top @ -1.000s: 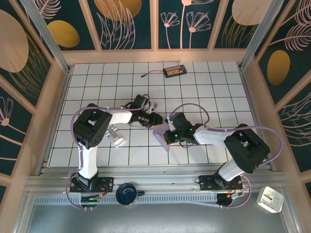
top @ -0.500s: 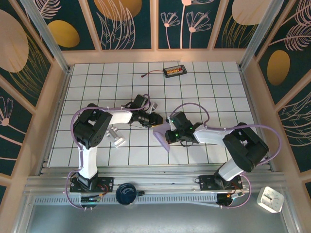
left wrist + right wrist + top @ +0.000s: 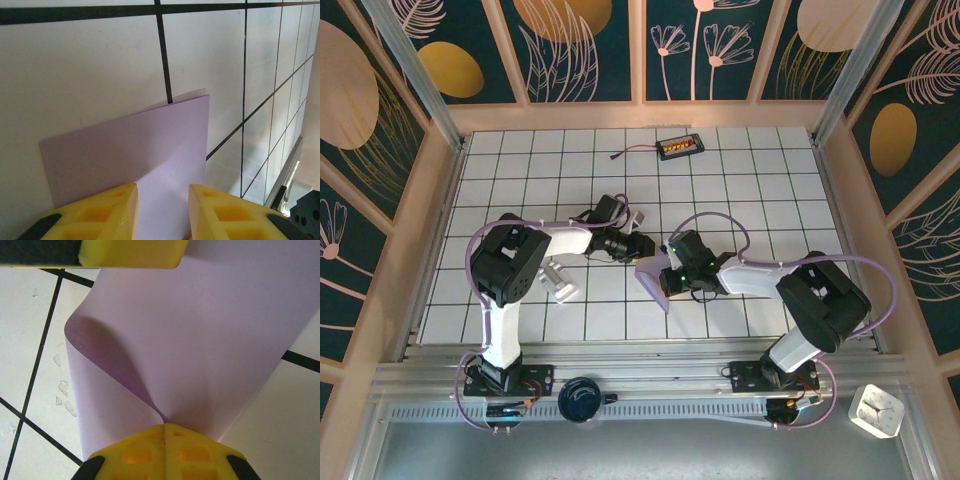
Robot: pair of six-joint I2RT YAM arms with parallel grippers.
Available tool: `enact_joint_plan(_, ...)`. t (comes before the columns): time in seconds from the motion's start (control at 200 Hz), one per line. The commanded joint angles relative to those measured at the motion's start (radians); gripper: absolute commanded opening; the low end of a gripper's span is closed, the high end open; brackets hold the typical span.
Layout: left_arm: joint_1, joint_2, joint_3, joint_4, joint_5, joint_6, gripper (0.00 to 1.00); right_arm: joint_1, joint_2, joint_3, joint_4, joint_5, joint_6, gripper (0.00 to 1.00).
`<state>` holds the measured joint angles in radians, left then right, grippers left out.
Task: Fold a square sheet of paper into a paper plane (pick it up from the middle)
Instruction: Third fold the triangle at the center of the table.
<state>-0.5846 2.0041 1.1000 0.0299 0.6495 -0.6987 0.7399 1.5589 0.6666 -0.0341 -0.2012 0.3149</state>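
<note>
From above, the paper (image 3: 654, 282) sits near the middle of the tiled table (image 3: 520, 170), bent up between the two arms. The right gripper (image 3: 665, 278) is at its right edge and the left gripper (image 3: 642, 243) just beyond its far edge. A small silvery block (image 3: 560, 282) lies well to the left, under the left arm. At the far side lies a black box with an orange strip (image 3: 679, 148) and a thin cable (image 3: 632, 152); any lettering on it is too small to read. A dark round knob (image 3: 582, 400) sits on the near rail, and a white clock-like thing (image 3: 876, 410) sits off the table at the near right.

In the left wrist view, the left gripper (image 3: 162, 212) has its yellow fingers (image 3: 95, 212) parted. The paper (image 3: 135, 150) runs flat between them, over a black tile line, and nothing is pinched.

In the right wrist view, the right gripper (image 3: 164, 450) is closed tight on the paper (image 3: 200, 340), which curls over in a soft fold from the pinch. A yellow finger (image 3: 130, 251) of the left gripper is at the paper's far edge. Small specks (image 3: 62, 387) mark the tile on the left.
</note>
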Motion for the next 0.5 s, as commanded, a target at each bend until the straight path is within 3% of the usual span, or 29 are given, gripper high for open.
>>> enact_joint_plan(0.0,0.002,0.037,0.003,-0.056,-0.031,0.025,0.32,-0.012,-0.014,0.011,-0.039,0.026,-0.017,0.0)
enact_joint_plan(0.495,0.0,0.034,-0.003,-0.056,-0.03,0.026,0.32,-0.013,-0.031,0.01,-0.048,0.021,-0.025,0.0)
